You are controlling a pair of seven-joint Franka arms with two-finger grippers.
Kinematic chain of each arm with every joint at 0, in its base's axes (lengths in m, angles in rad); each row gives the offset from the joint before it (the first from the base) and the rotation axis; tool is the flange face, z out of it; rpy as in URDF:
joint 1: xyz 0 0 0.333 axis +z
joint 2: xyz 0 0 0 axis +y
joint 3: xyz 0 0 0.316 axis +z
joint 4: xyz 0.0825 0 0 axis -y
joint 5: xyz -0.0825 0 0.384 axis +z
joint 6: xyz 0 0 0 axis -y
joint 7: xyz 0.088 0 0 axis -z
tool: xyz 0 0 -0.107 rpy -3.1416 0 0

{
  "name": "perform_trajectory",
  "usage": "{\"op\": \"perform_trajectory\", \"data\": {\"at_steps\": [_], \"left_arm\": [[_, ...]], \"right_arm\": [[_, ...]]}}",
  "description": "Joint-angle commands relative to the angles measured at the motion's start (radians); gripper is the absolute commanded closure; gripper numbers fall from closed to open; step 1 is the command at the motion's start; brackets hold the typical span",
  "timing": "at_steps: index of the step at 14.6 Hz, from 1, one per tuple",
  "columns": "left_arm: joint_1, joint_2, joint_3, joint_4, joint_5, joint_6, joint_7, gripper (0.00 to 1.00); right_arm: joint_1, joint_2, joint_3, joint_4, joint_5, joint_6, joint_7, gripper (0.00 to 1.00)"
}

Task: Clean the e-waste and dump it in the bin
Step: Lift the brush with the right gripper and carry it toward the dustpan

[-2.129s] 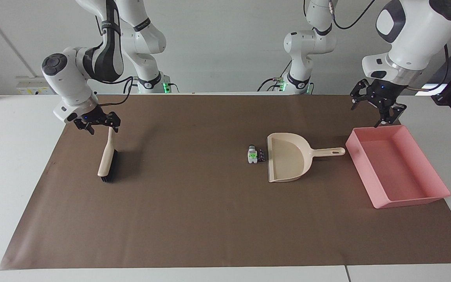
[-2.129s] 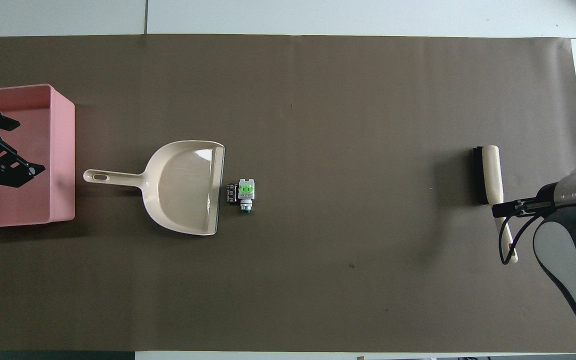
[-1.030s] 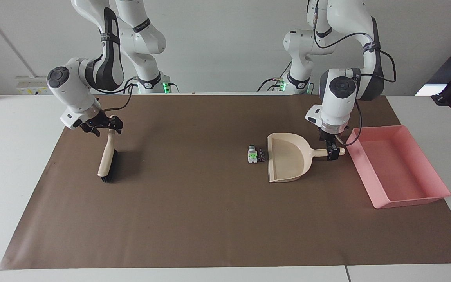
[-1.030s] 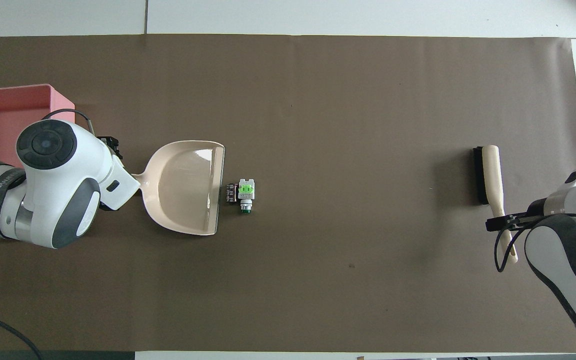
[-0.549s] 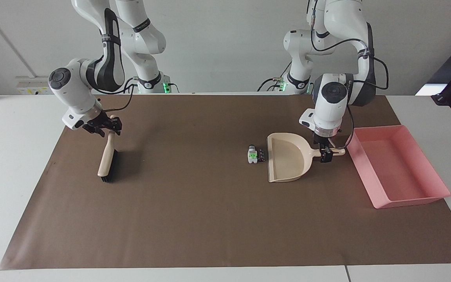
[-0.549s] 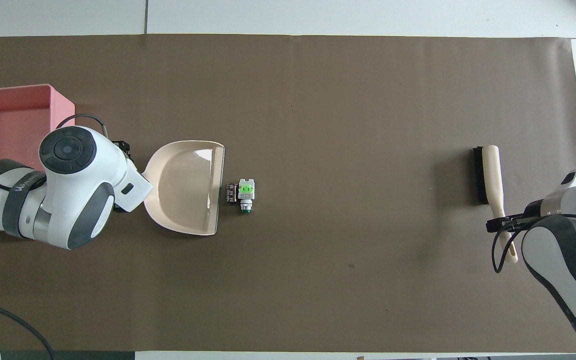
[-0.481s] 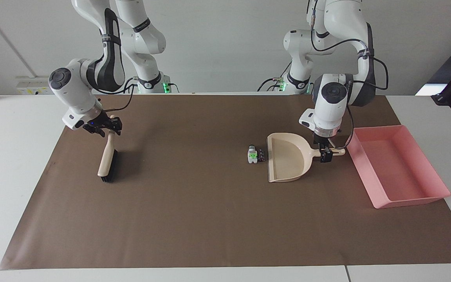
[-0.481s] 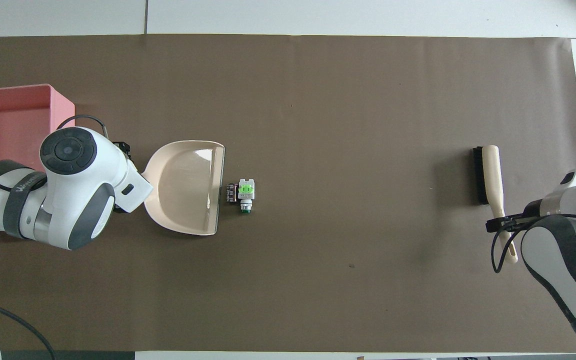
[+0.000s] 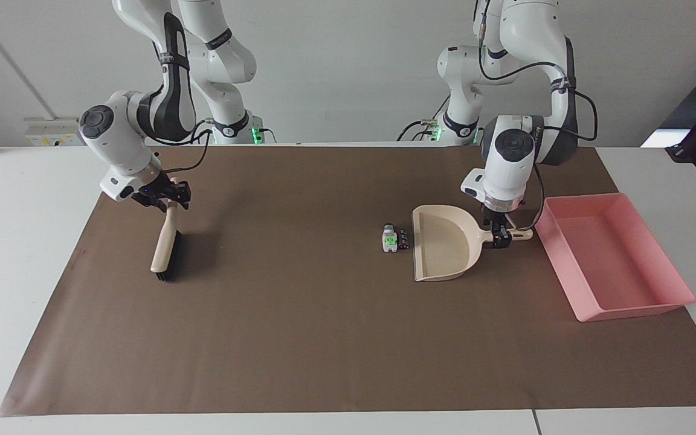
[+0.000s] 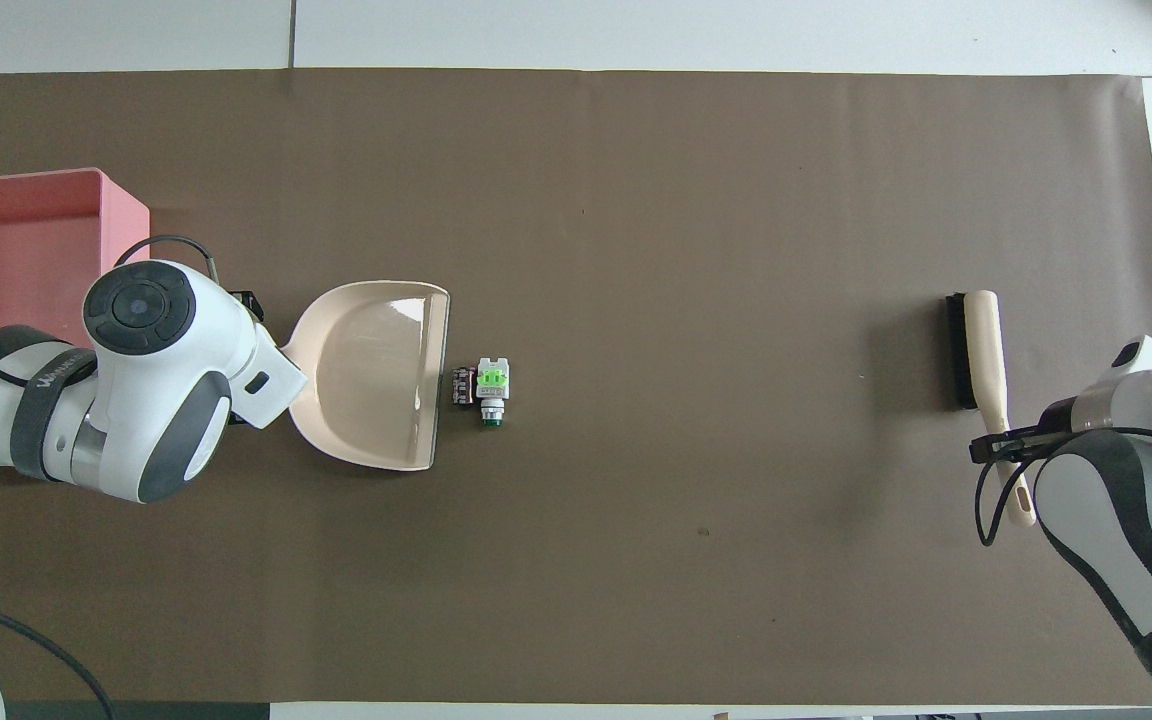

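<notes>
With the e-waste (image 9: 394,237) at the dustpan (image 9: 444,250) lip beside the bin (image 9: 614,263), left gripper (image 9: 501,237) and right gripper (image 9: 165,197) straddle the pan and brush (image 9: 165,248) handles, grip undeterminable; a loose hold risks slippage.

E-waste (image 9: 394,238): white-grey pc w/ green mark plus small dark block, touching, on table mid-mat. Bin (image 9: 614,256): pink tray, upright, at 3 o'clock in facing view.

Robot lab. Two arms are standing at a white table (image 9: 22,241). Brown paper sheet (image 9: 299,338) is covering it, bare wall (image 9: 348,60) showing.
</notes>
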State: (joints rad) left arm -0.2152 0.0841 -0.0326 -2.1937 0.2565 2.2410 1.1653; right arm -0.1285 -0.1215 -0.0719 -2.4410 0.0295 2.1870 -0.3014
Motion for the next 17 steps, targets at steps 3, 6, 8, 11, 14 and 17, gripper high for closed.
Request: {"op": "perform_trajectory", "data": {"at_steps": [3, 6, 8, 11, 14, 17], "left_arm": [[0.005, -0.012, 0.003, 0.018, 0.021, 0.013, -0.01, 1.0], [0.005, -0.024, 0.005, 0.09, 0.021, -0.07, -0.003, 1.0], [0.005, -0.024, 0.005, 0.155, 0.023, -0.18, 0.002, 1.0], [-0.018, -0.027, -0.001, 0.17, 0.142, -0.293, 0.004, 1.0], [-0.046, -0.03, 0.0, 0.161, 0.15, -0.31, -0.013, 1.0], [-0.047, -0.049, 0.0, 0.112, 0.15, -0.281, -0.029, 1.0]], "right_arm": [[0.0, 0.008, 0.009, 0.023, 0.013, 0.008, 0.038, 1.0], [0.009, 0.014, 0.012, 0.057, 0.012, -0.027, 0.053, 1.0], [0.055, 0.017, 0.012, 0.132, 0.01, -0.11, 0.091, 1.0], [0.147, 0.043, 0.012, 0.243, -0.005, -0.228, 0.22, 1.0], [0.291, 0.049, 0.012, 0.254, -0.023, -0.219, 0.41, 1.0], [0.446, 0.08, 0.014, 0.254, -0.057, -0.21, 0.543, 1.0]]}}
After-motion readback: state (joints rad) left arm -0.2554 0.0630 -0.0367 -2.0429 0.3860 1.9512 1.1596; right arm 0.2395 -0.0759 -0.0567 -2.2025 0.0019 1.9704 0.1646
